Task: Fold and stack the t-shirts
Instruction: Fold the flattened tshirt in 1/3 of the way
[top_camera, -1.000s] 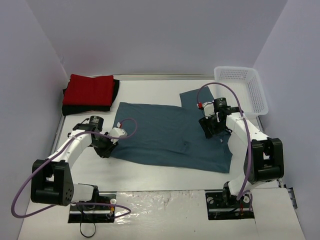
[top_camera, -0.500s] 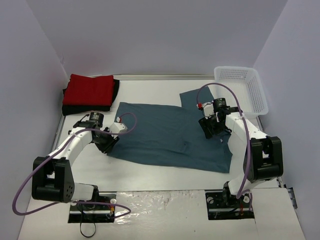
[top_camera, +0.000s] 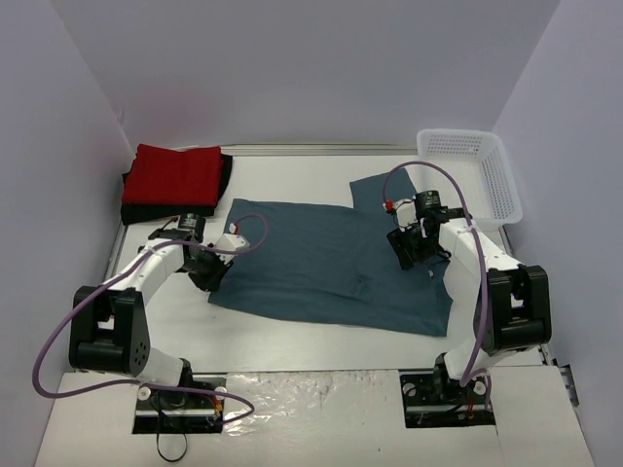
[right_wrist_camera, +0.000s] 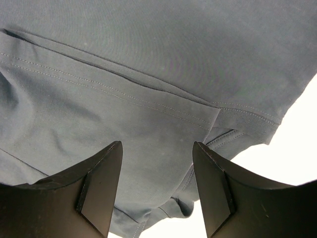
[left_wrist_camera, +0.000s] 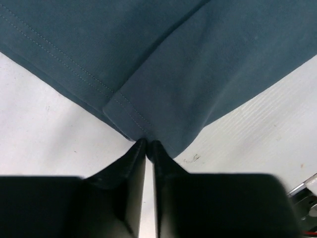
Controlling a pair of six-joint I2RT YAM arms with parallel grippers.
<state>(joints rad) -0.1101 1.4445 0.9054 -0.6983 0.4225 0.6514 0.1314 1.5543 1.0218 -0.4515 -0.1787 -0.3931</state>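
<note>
The teal t-shirt (top_camera: pixel 331 263) lies spread flat across the middle of the table. My left gripper (top_camera: pixel 209 273) is at its left edge, shut on a hem corner of the cloth (left_wrist_camera: pixel 147 141), low on the table. My right gripper (top_camera: pixel 410 249) is open over the shirt's right part, jaws wide apart above a stitched sleeve fold (right_wrist_camera: pixel 157 146), holding nothing. The red t-shirt (top_camera: pixel 176 175) lies folded on top of the folded black t-shirt (top_camera: pixel 135 211) at the far left corner.
A white lattice basket (top_camera: pixel 479 171) stands at the far right corner. Purple cables loop off both arms. White walls close the table on the left, back and right.
My left gripper has moved a little toward the far side along the shirt's left edge, with the hem in it, and the arm has swung with it. The right arm has not moved.
</note>
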